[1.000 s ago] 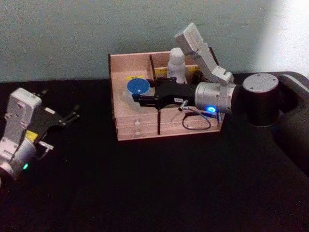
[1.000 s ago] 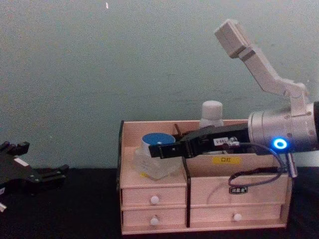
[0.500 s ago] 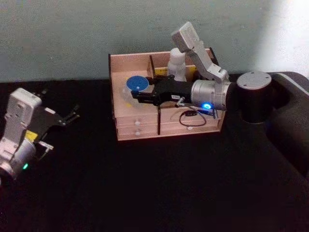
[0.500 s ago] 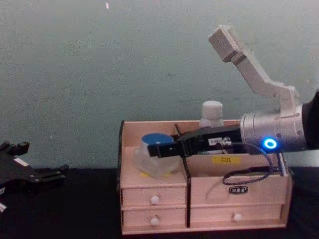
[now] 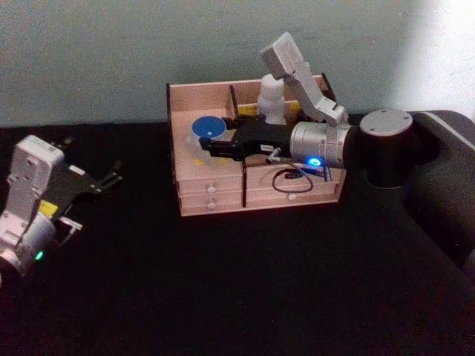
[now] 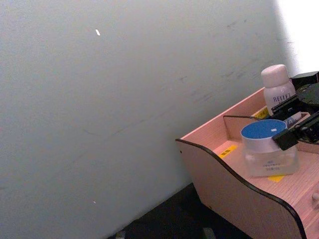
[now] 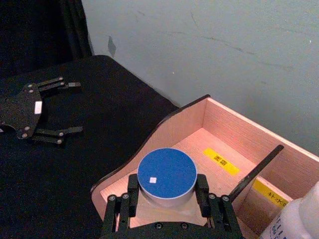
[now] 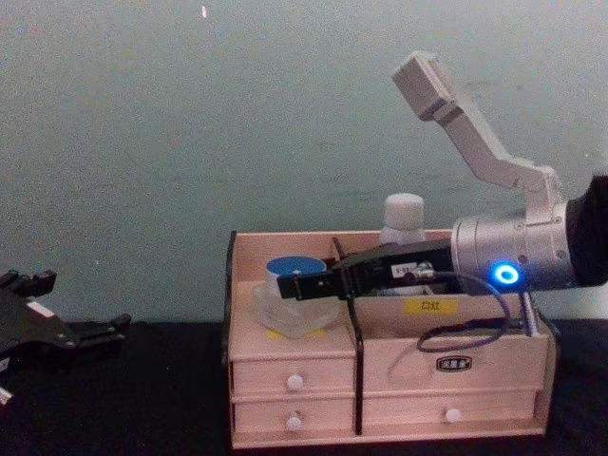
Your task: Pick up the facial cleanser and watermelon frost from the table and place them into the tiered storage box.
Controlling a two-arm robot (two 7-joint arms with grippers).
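Observation:
The tiered storage box (image 5: 215,204) stands at the table's back, its drawers facing me. My right gripper (image 5: 215,144) reaches into its upper left compartment from the right, shut on a clear jar with a blue lid (image 5: 208,127), which I take for the watermelon frost. In the right wrist view the fingers (image 7: 132,193) press both sides of the jar (image 7: 166,175), low over the compartment floor. A white bottle (image 5: 272,100), seemingly the facial cleanser, stands upright in the back right compartment. My left gripper (image 5: 111,176) rests open at the far left of the table.
A black cloth covers the table (image 5: 245,297), and a pale green wall rises right behind the box. A thin black divider (image 8: 347,285) splits the box's top, and my right arm crosses over it. A cable loop (image 8: 461,337) hangs in front of the right drawers.
My right gripper has moved the blue-lidded jar slightly farther back and lower into the left compartment. The left arm has stayed still.

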